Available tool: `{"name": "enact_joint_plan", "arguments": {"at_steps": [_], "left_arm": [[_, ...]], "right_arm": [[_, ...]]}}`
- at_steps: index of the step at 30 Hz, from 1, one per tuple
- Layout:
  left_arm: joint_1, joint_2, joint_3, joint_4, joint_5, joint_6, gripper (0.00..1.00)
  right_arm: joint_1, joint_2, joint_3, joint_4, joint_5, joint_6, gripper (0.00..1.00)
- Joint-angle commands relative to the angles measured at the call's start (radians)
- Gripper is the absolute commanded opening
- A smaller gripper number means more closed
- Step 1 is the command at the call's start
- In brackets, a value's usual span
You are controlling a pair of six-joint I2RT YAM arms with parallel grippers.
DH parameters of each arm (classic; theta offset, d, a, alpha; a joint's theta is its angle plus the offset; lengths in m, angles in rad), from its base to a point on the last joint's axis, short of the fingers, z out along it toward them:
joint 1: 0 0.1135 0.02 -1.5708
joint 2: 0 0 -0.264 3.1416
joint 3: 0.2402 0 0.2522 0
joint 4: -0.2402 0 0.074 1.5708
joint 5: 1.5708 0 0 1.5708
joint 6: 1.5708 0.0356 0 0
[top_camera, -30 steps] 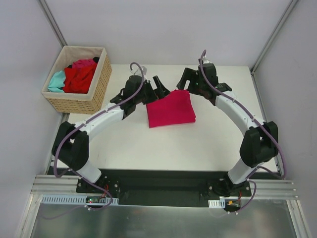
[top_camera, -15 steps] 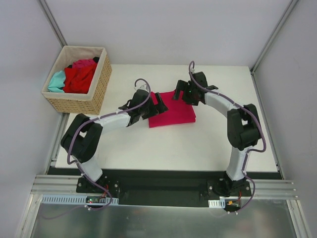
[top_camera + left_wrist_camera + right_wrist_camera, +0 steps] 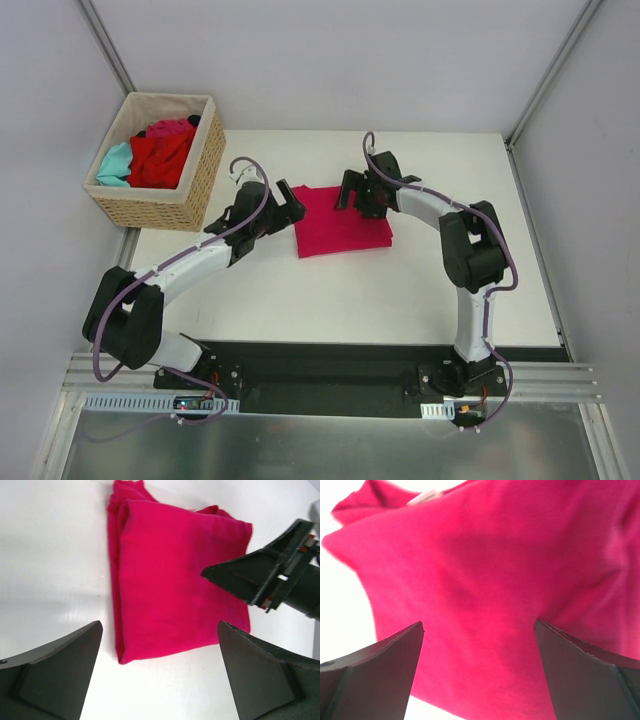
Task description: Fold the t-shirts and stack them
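Magenta folded cloth t-shirt (image 3: pixel 345 228) looks finished, left hand (image 3: pixel 292 200) and right hand (image 3: pixel 351 194) both spread; next likely move it aside with right hand.

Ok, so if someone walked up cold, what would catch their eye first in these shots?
The folded magenta t-shirt lying flat mid-table, bright against the white table. Drawing away from it, the left gripper hangs open beside its left edge and the right gripper open over its far part. Then the wicker basket off the far-left corner, holding crumpled red, teal and pink shirts.
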Motion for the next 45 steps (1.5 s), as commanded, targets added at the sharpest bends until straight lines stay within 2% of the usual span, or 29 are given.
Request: {"name": "enact_joint_plan", "arguments": {"at_steps": [1,5,12,19,26,30,32,33,36,41,44,45], "left_arm": [[0.021,-0.032,-0.026,-0.040,-0.022,0.028,0.99],[0.043,-0.051,-0.037,-0.052,-0.012,0.036,0.99],[0.061,-0.121,-0.086,-0.072,-0.018,0.034,0.99],[0.087,-0.137,-0.096,-0.090,-0.011,0.050,0.99],[0.100,-0.137,-0.089,-0.096,0.000,0.062,0.99],[0.103,-0.141,-0.090,-0.100,-0.005,0.068,0.99],[0.104,-0.141,-0.092,-0.101,-0.003,0.068,0.99],[0.104,-0.143,-0.093,-0.101,-0.002,0.065,0.99],[0.104,-0.147,-0.087,-0.101,0.011,0.061,0.99],[0.104,-0.166,-0.069,-0.104,0.037,0.071,0.99],[0.104,-0.170,-0.031,-0.122,0.100,0.105,0.99],[0.104,-0.164,-0.002,-0.129,0.163,0.123,0.99]], "right_arm": [[-0.017,0.007,0.016,-0.019,0.153,-0.001,0.97],[-0.072,0.051,0.034,-0.048,0.189,0.009,0.97],[-0.158,0.183,0.179,-0.120,0.196,0.020,0.96],[-0.232,0.300,0.413,-0.244,0.222,0.066,0.97],[-0.318,0.376,0.559,-0.340,0.291,0.103,0.97],[-0.361,0.381,0.576,-0.352,0.264,0.105,0.96],[-0.353,0.342,0.536,-0.316,0.251,0.074,0.97],[-0.335,0.250,0.437,-0.276,0.244,0.059,0.96],[-0.295,0.037,0.280,-0.112,0.254,-0.013,0.97],[-0.244,-0.209,0.176,-0.117,0.241,-0.101,0.96],[-0.204,-0.410,0.053,-0.075,0.222,-0.129,0.96],[-0.181,-0.459,0.010,-0.052,0.213,-0.133,0.96]]}}
